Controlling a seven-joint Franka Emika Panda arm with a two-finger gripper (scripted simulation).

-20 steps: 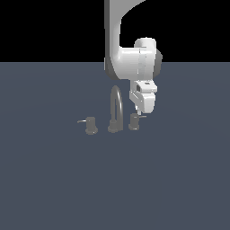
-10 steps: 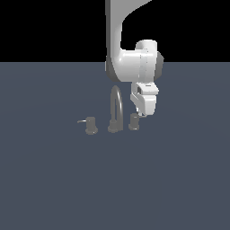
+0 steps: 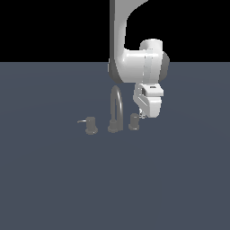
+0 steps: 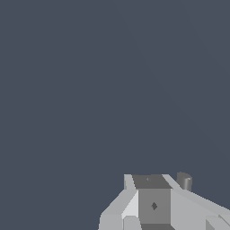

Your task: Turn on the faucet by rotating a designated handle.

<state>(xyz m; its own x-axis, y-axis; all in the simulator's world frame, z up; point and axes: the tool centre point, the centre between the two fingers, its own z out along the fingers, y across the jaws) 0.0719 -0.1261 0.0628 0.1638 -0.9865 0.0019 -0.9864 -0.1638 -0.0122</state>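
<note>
The faucet (image 3: 115, 109) is a small grey set with a tall arched spout and a short cylinder valve on each side. The handle (image 3: 133, 121) is the knob on the exterior view's right; the hand hides most of its lever. My gripper (image 3: 143, 115) hangs just beside that knob, on its right and slightly above. In the wrist view the fingers (image 4: 154, 197) appear pressed together with nothing between them, and the grey knob (image 4: 184, 181) shows just past them. The other knob (image 3: 91, 125) stands on the left, its thin lever pointing left.
The faucet set stands on a flat dark grey-blue floor (image 3: 115, 179). The white arm (image 3: 134, 63) comes down from above, in front of the spout.
The hand has sunk a little and drifted slightly to the exterior view's right, ending closer to the right knob. The faucet parts have not moved.
</note>
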